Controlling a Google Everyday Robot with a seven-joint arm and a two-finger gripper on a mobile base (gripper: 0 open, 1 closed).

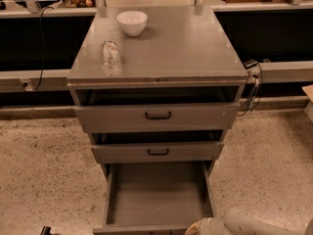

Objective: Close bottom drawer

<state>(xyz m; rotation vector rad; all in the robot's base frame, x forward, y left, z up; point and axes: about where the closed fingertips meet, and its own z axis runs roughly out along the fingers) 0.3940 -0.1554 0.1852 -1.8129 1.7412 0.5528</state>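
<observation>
The bottom drawer of the grey metal cabinet is pulled far out towards me, and its plain grey inside shows. Its front panel lies at the lower edge of the camera view, with the handle out of view. My gripper is at the bottom edge, right by the right end of the drawer's front. The pale arm runs off from it to the right.
The top drawer and the middle drawer stand slightly out, each with a black handle. A white bowl and a clear plastic bottle lie on the cabinet top. A cable hangs at the cabinet's right. Speckled floor surrounds it.
</observation>
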